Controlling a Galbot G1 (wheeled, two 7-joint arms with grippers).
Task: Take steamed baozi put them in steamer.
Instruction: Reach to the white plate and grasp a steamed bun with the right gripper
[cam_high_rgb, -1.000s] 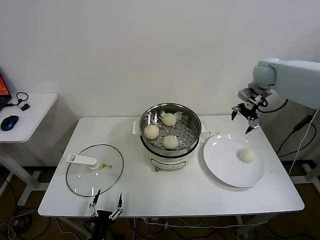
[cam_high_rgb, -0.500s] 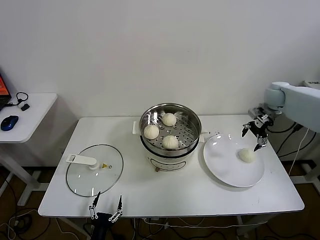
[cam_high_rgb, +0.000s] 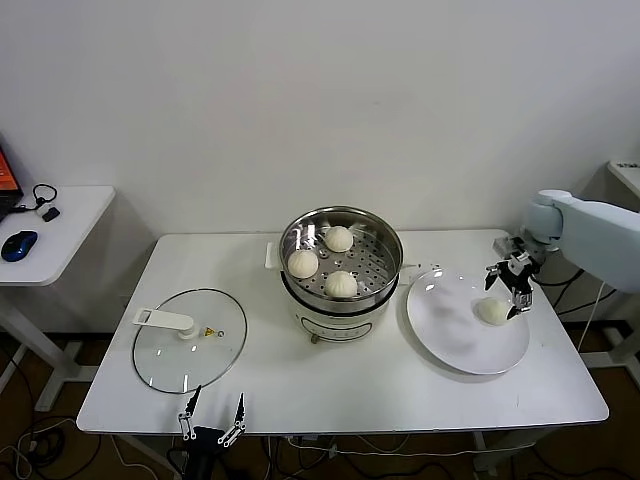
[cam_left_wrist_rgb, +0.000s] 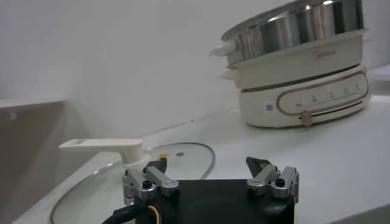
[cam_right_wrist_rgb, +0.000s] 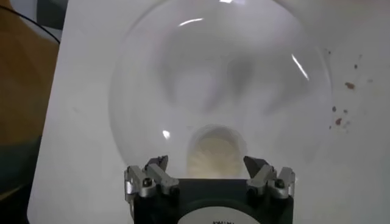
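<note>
Three steamed baozi (cam_high_rgb: 339, 283) lie in the shiny steamer (cam_high_rgb: 390, 252) at the table's middle. A fourth baozi (cam_high_rgb: 492, 311) (cam_right_wrist_rgb: 214, 153) rests on the white plate (cam_high_rgb: 450, 330) to the right. My right gripper (cam_high_rgb: 510, 287) (cam_right_wrist_rgb: 210, 164) hangs open just above that baozi, its fingertips to either side of it and apart from it. My left gripper (cam_high_rgb: 212, 410) (cam_left_wrist_rgb: 209, 165) is parked open at the table's front edge near the glass lid, with nothing between its fingers.
A flat glass lid (cam_high_rgb: 190, 338) with a white handle lies on the table's left. The steamer sits on a white cooker base (cam_left_wrist_rgb: 304, 97). A side table (cam_high_rgb: 60, 225) with a mouse stands far left. The plate (cam_right_wrist_rgb: 183, 73) reaches near the table's right edge.
My right gripper has come down and to the right, from above the plate's far rim to just over the baozi on the plate, staying open. The left arm has not moved.
</note>
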